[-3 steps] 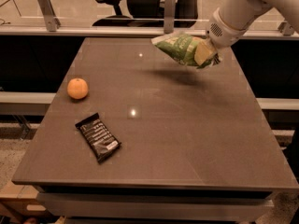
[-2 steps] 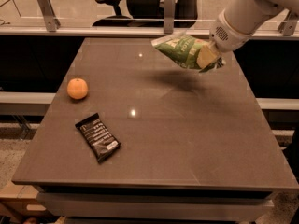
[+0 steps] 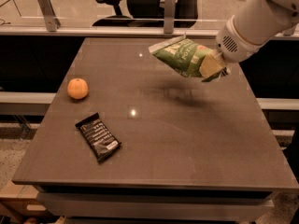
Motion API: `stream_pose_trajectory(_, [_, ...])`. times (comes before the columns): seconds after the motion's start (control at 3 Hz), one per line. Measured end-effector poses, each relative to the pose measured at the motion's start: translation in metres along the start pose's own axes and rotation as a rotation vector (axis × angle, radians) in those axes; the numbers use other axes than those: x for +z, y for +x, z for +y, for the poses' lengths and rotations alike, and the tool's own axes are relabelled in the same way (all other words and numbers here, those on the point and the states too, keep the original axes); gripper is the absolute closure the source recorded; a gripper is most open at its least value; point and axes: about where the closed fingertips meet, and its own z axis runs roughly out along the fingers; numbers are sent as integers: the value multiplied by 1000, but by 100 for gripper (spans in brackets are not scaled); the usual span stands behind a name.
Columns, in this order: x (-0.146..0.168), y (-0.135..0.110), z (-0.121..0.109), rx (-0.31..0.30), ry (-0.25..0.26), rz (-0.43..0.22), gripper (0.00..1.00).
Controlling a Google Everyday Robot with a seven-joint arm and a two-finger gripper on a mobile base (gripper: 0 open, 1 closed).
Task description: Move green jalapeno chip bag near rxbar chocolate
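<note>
The green jalapeno chip bag [image 3: 184, 57] hangs in the air above the far right part of the table, tilted, with its shadow on the tabletop below. My gripper [image 3: 212, 67] is shut on the bag's right end, reaching in from the upper right on a white arm. The rxbar chocolate [image 3: 98, 136], a flat black bar with white text, lies on the near left part of the table, far from the bag.
A round orange fruit [image 3: 77, 88] sits at the table's left side, behind the bar. The brown table [image 3: 187, 143] drops off at its front and side edges. A rail and office chairs stand behind the table.
The gripper has lifted the bag a little higher and carried it slightly to the right. The bar and the orange have not moved.
</note>
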Motion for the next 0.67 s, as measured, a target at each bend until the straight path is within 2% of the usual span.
stream_pose_trajectory(0.67, [-7, 16, 34, -55, -27, -33, 100])
